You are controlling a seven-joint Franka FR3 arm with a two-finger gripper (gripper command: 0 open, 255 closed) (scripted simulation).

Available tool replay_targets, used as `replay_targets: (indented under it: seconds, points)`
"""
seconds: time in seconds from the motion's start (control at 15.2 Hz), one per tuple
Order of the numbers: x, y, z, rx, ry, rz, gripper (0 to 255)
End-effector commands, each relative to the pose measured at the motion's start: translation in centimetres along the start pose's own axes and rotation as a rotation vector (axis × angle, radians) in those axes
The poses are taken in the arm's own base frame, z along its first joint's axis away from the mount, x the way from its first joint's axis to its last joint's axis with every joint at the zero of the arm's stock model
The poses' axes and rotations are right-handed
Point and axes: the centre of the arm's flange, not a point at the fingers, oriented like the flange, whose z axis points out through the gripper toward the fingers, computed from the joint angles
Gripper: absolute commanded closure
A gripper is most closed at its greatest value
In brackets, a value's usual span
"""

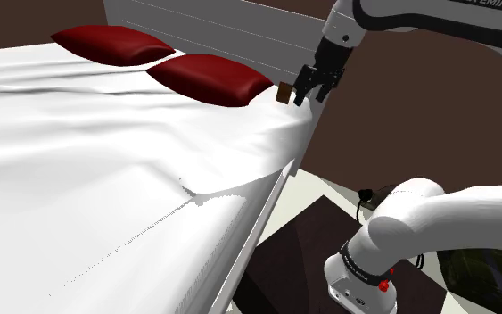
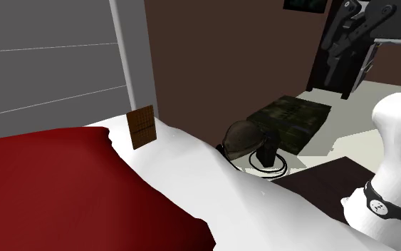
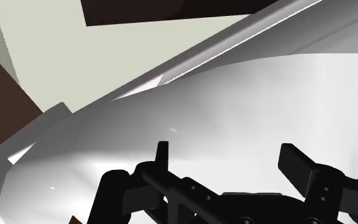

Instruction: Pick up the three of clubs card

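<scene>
I see the small brown rectangular card (image 1: 283, 93) standing on edge on the white bed sheet (image 1: 106, 178), at the bed's corner by the grey panelled headboard (image 2: 49, 64). In the shoulder view it sits at 3 o'clock of the nearer dark red pillow (image 1: 209, 78) and at 9 o'clock of my jaws, just beside them; whether they touch I cannot tell. The jaws are spread: in the wrist view the two black fingers (image 3: 296, 164) stand well apart over bare sheet. In the second exterior view the card leans slightly, with a dark domed thing (image 2: 243, 135) at its 3 o'clock.
</scene>
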Motion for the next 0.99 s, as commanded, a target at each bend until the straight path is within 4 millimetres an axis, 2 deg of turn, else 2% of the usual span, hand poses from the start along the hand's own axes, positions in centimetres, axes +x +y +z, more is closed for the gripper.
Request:
replay_targets:
  seconds: [0.0,0.46,0.92]
  points:
    - [0.0,0.0,0.0,0.000,0.000,0.000,0]
    - [5.7,0.2,4.6,-0.094,0.150,0.257,0]
    - [11.8,2.3,8.3,-0.189,0.300,0.514,0]
